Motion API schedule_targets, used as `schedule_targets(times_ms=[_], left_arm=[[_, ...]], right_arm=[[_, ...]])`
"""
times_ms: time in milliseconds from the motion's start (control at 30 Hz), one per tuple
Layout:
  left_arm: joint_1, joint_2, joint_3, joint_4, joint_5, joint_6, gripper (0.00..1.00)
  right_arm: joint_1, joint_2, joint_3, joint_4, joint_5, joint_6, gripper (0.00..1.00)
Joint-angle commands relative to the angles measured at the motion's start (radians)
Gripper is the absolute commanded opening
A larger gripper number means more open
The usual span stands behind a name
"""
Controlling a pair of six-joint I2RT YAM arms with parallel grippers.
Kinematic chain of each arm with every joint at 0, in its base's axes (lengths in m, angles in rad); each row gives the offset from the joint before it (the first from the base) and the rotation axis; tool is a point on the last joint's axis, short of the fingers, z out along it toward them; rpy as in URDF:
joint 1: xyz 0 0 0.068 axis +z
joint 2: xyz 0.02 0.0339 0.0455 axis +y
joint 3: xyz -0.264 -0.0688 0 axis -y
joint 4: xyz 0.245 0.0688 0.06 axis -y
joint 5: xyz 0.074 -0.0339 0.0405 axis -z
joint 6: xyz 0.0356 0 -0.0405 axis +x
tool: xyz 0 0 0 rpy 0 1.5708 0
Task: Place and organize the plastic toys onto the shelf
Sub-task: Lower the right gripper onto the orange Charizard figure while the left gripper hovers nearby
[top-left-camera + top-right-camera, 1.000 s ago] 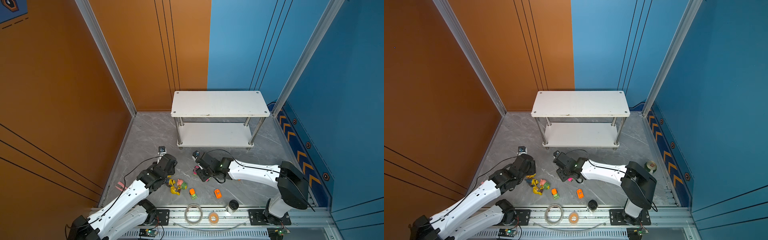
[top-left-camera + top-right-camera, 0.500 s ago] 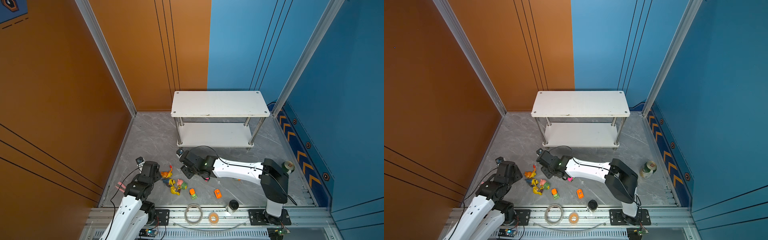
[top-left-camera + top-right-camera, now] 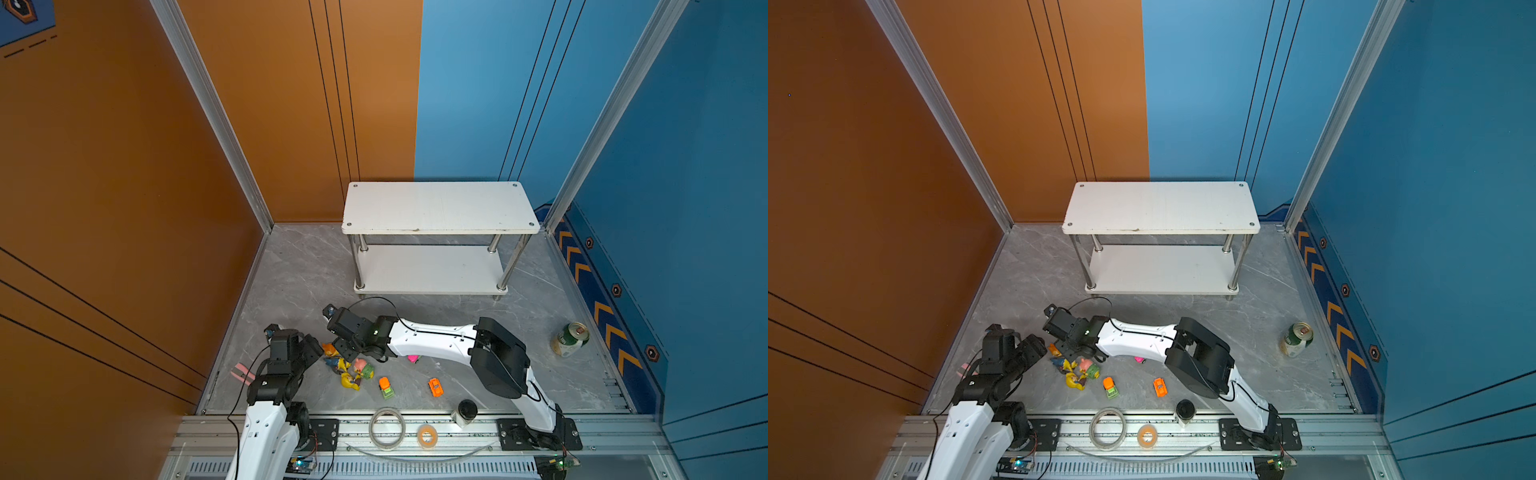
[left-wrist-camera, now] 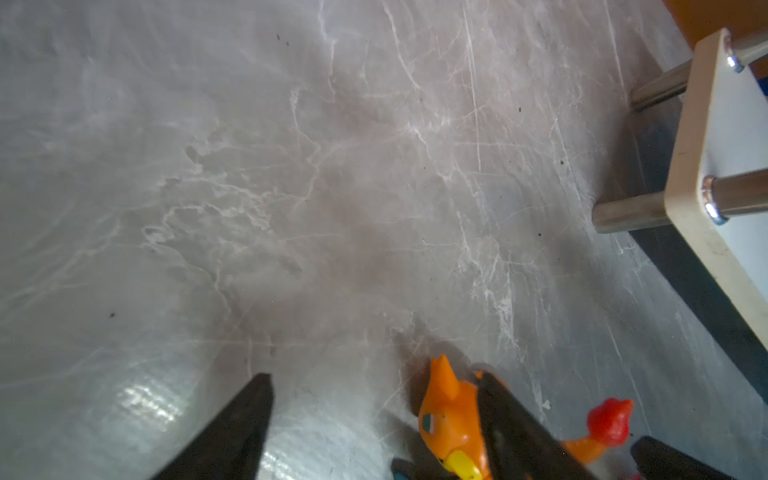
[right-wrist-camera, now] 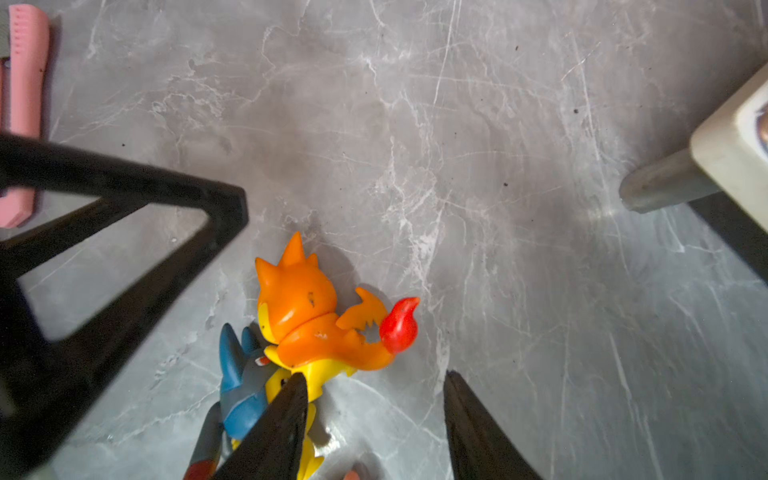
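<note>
Changed: the left gripper [image 4: 374,386] has drawn back to the side of the pile and spread its jaws. The right gripper [image 5: 374,380] has swung over the pile.
Meaning: probably the right arm picks now; nothing is shelved yet.
Grippers: both have their jaws apart and are empty.
Toy: the orange plastic figurine [image 5: 307,316] with a red tail tip lies on the grey marble floor [image 5: 498,166]. It touches a blue-grey figurine [image 5: 243,390] and is well apart from the white two-tier shelf [image 3: 440,208].

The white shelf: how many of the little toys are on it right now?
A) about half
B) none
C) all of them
B: both boards of the shelf are bare, and the toys lie on the grey floor in front of it.
</note>
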Motion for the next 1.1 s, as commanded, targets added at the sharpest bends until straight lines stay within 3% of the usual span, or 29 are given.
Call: schedule_targets(times_ms=[0,267,933,1033,1067], left_arm=[[0.009,0.03,-0.01,0.075,0.074,-0.006,0.92],[0.01,0.059,-0.04,0.151,0.12,-0.035,0.92],[-0.038,0.164,-0.038,0.26,0.124,-0.037,0.91],[-0.058,0.17,-0.043,0.289,0.12,-0.043,0.88],[-0.063,0.171,-0.042,0.289,0.12,-0.043,0.78]], right_arm=[[-0.005,0.032,0.058,-0.02,-0.009,0.034,0.55],[-0.029,0.073,0.088,-0.026,0.026,0.077,0.48],[-0.091,-0.077,-0.244,0.073,0.092,0.143,0.47],[-0.091,-0.13,-0.272,0.076,0.114,0.133,0.47],[-0.09,-0.151,-0.283,0.076,0.121,0.132,0.47]])
